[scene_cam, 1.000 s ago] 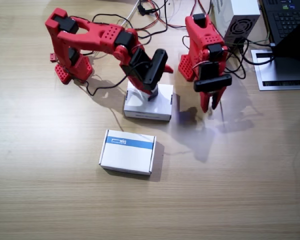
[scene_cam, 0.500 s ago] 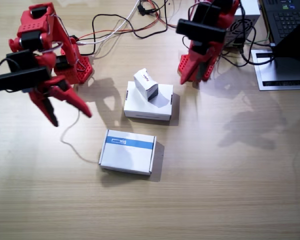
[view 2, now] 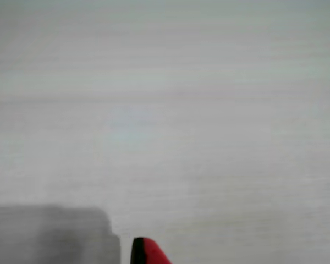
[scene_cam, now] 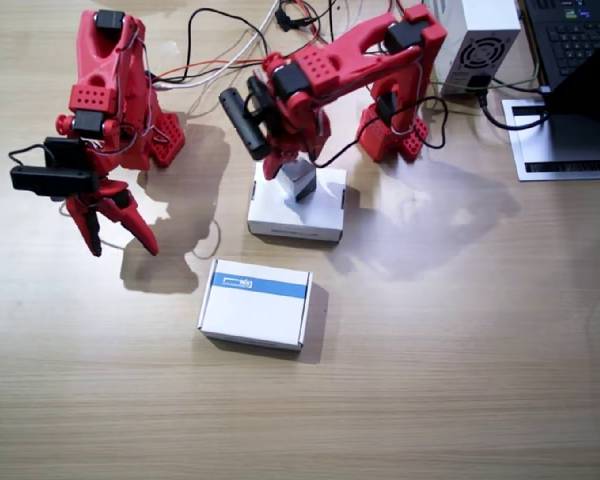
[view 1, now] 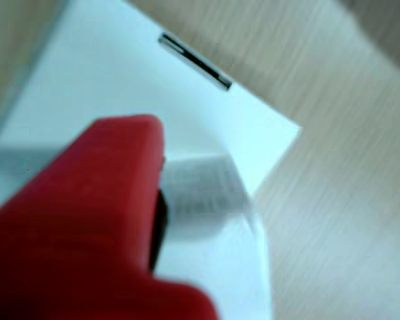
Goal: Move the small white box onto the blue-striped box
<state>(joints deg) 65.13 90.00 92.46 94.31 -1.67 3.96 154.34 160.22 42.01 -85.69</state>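
The small white box [scene_cam: 300, 181] stands on the plain white flat box [scene_cam: 318, 212], its grey side showing. My left gripper [scene_cam: 284, 165] is down over it from the back. In a wrist view one red finger [view 1: 100, 200] lies against the small white box [view 1: 210, 200]; the other finger is hidden, so the grip is unclear. The blue-striped box [scene_cam: 255, 303] lies flat on the table in front, with nothing on it. My right gripper [scene_cam: 118, 238] hangs open over bare table, well away from both boxes. Another wrist view holds only wood and a red fingertip [view 2: 146, 252].
Cables [scene_cam: 230, 50] trail between the arm bases at the back. A grey power unit [scene_cam: 475, 40], a laptop [scene_cam: 575, 40] and a white sheet [scene_cam: 560, 150] crowd the back corner behind the left arm's base.
The left arm has swung from its raised pose at the back down onto the small white box. The right arm has shifted slightly, its gripper still open. Both boxes have stayed in place.
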